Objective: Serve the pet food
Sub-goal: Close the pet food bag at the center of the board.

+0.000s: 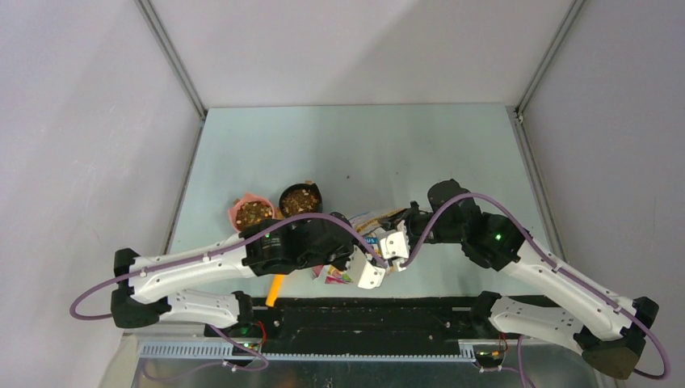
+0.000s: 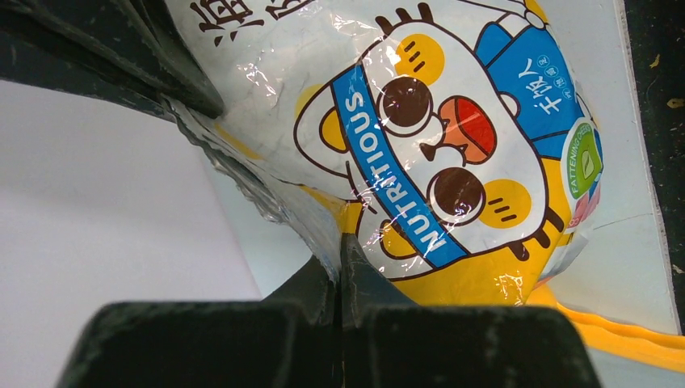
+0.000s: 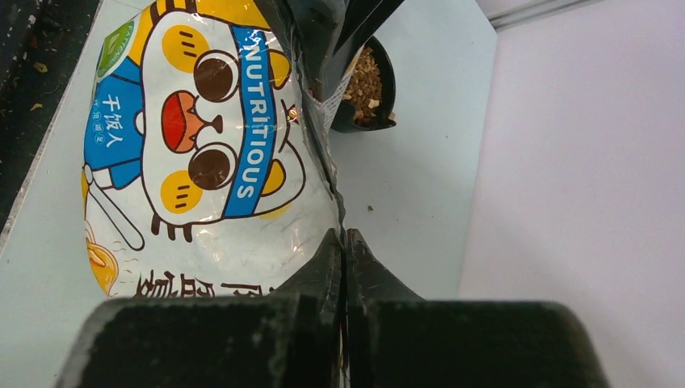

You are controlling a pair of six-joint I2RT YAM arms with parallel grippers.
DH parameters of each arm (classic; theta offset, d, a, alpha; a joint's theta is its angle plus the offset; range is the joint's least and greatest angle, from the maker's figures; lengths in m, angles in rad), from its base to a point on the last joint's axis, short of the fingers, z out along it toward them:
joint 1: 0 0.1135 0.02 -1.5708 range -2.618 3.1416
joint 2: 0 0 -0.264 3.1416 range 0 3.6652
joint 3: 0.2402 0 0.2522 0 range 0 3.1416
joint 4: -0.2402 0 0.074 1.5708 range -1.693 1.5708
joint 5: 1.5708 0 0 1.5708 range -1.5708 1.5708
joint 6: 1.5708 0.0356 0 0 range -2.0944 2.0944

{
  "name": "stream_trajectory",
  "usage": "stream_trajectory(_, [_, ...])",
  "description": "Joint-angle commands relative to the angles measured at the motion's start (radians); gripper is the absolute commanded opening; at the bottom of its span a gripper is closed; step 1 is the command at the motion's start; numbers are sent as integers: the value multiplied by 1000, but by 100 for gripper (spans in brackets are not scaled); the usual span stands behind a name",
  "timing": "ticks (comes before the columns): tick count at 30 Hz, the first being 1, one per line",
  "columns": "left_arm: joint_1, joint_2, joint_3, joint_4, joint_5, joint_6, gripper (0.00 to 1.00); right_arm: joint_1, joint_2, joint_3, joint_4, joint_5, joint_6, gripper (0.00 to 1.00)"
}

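Note:
The pet food shows as brown kibble in a black bowl (image 1: 300, 199) and in a pink paper cup (image 1: 253, 213). The bowl's kibble also shows in the right wrist view (image 3: 367, 78). The white-yellow cartoon-cat bag (image 1: 373, 221) lies between the two arms. My left gripper (image 2: 339, 242) is shut on one edge of the bag (image 2: 452, 137). My right gripper (image 3: 344, 239) is shut on the same edge of the bag (image 3: 210, 129). Any kibble inside the bag is hidden.
A yellow scoop (image 1: 275, 289) lies near the front edge by the left arm, and it also shows under the bag in the left wrist view (image 2: 622, 333). A black strip (image 1: 371, 311) runs along the near edge. Stray kibble (image 1: 348, 178) lies behind the bag.

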Motion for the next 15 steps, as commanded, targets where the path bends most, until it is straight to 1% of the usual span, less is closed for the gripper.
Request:
stream_trajectory(1, [-11,-64,32,132,-10,40,0,16,-4,7,51,3,21,1])
stream_trajectory(2, [-11,-64,32,133,-10,40,0,16,-4,6,59,-2,20,6])
stream_trajectory(3, [-11,-65,31,136,-9,39,0,17,-2,7,59,-19,15,18])
stream_trajectory(5, [-10,-68,30,139,-5,40,0,17,3,7,64,-51,-1,29])
stream_trajectory(7, [-11,-69,28,144,-5,40,0,18,10,7,73,-76,-11,31])
stream_trajectory(10, [-10,-77,17,157,-10,41,0,20,28,7,90,-101,-31,31])
stream_trajectory(12, [-11,-83,10,167,-10,41,0,23,35,7,96,-100,-35,27])
stream_trajectory(14, [-11,-89,8,171,-4,42,0,25,38,7,95,-96,-37,22])
stream_trajectory(15, [-11,-90,8,172,-3,42,0,27,39,7,90,-95,-38,16])
